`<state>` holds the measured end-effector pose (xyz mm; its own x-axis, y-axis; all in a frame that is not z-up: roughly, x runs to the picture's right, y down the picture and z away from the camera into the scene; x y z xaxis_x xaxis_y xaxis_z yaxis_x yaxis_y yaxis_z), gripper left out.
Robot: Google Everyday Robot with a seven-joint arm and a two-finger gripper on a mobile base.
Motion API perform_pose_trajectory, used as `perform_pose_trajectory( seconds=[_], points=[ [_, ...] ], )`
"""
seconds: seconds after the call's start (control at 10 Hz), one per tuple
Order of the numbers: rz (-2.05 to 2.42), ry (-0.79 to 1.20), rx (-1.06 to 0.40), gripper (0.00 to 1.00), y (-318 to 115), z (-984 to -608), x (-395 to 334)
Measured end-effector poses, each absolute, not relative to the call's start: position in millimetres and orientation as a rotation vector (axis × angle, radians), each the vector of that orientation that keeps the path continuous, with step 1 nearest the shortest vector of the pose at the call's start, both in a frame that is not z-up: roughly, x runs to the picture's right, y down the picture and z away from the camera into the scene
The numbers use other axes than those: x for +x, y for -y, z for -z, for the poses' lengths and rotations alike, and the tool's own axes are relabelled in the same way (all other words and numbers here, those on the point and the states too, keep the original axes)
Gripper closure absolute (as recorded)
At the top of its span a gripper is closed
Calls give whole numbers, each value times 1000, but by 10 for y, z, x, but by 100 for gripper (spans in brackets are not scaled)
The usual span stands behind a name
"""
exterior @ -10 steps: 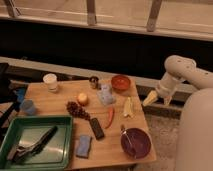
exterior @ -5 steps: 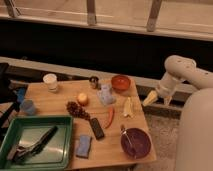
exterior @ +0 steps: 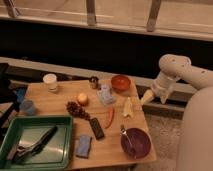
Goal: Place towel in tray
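A pale blue crumpled towel (exterior: 105, 94) lies on the wooden table (exterior: 55, 102), just left of a red bowl (exterior: 120, 82). The green tray (exterior: 10, 137) sits at the table's front left corner and holds dark utensils (exterior: 36, 146). My gripper (exterior: 147, 98) hangs at the end of the white arm (exterior: 175, 70), off the table's right edge, right of a banana (exterior: 128, 106) and well apart from the towel and tray. It holds nothing that I can see.
On the table: white cup (exterior: 50, 81), small can (exterior: 93, 81), round fruit (exterior: 82, 99), grapes (exterior: 76, 110), red chili (exterior: 110, 117), black remote (exterior: 96, 128), blue sponge (exterior: 84, 146), purple bowl with a utensil (exterior: 135, 142), blue cup (exterior: 27, 106). A dark wall runs behind.
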<state>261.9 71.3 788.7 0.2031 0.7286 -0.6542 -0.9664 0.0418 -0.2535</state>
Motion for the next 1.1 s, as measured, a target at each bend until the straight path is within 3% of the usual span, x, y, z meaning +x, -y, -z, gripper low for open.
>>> perform_pose_trajectory(
  seconds=[0.4, 0.7, 1.1],
  points=[
    [-1252, -320, -692, 20, -453, -7895, 1805],
    [-1219, -140, -646, 20, -302, -7690, 1187],
    [-1212, -109, -635, 20, -277, -7641, 1083]
  ],
)
